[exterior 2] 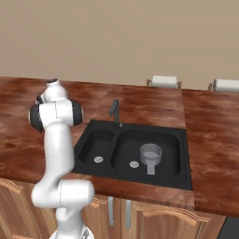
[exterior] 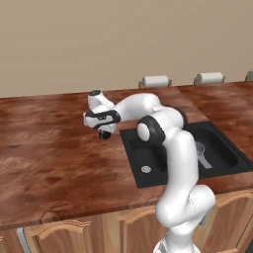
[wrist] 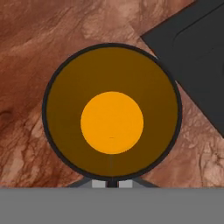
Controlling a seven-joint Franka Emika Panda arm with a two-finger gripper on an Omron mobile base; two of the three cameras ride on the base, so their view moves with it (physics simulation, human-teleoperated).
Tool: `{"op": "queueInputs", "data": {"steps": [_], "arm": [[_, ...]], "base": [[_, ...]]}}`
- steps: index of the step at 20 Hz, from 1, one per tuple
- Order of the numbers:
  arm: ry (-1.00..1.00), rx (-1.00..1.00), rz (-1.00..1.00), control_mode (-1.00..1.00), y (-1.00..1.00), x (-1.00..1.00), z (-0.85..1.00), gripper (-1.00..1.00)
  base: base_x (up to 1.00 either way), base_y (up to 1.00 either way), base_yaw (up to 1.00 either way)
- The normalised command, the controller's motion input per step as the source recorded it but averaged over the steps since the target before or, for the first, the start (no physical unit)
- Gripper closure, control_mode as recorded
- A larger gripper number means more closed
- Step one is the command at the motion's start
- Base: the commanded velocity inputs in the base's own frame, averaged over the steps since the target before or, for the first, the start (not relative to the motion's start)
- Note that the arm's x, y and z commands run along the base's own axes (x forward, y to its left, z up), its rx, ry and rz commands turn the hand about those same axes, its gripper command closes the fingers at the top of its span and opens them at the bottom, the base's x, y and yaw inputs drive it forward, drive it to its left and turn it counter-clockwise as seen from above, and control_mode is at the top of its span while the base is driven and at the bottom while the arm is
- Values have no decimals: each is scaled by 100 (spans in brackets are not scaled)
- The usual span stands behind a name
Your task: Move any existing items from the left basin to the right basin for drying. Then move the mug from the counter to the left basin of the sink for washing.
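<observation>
Gripping the mug by its handle on the counter, beside the sink, jaws closed on it.

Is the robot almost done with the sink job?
About halfway. The grey metal cup already sits in the right basin, and the left basin holds nothing. The tool grips the handle of the mug on the counter. Carrying the mug to the left basin is left.
</observation>
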Motion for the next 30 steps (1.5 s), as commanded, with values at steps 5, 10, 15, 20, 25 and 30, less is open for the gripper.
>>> {"op": "queueInputs", "data": {"steps": [5,10,15,20,25,30], "arm": [[-15,0,3,-100,-43,-92,24,100],[-9,0,8,-100,-73,-99,13,100],[0,0,0,-100,-72,-100,25,100],[4,0,0,-100,-71,-89,34,100],[10,0,0,-100,-63,-60,32,100],[9,0,4,-100,-31,-14,2,100]], "base": [[0,0,0],[0,0,0],[0,0,0],[0,0,0],[0,0,0],[0,0,0]]}}
